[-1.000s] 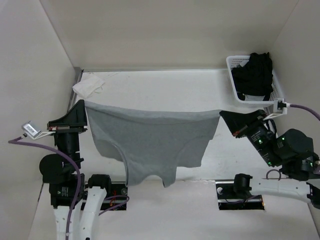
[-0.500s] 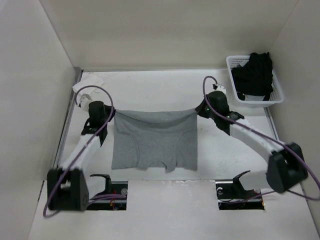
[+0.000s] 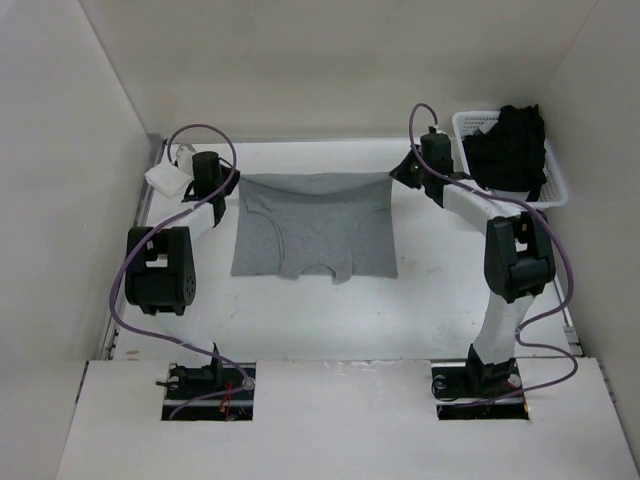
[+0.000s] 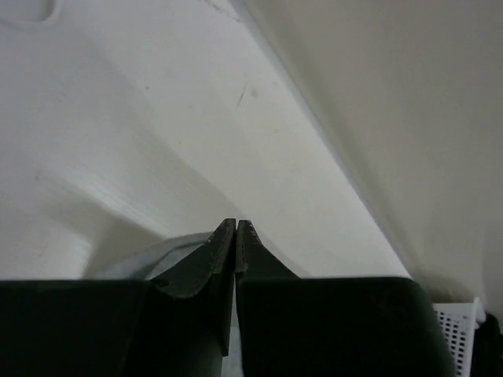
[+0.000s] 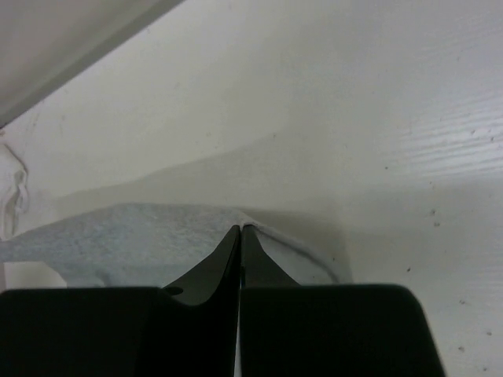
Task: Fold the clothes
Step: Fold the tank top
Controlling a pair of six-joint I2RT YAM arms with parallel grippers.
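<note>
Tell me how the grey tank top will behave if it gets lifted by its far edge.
Probably floppy: the grey tank top drapes limp from corners pinched by left hand and right hand. Likely light: its fabric looks thin.

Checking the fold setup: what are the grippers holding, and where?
The grey tank top: left gripper pinches its far left corner, right gripper its far right corner.
</note>
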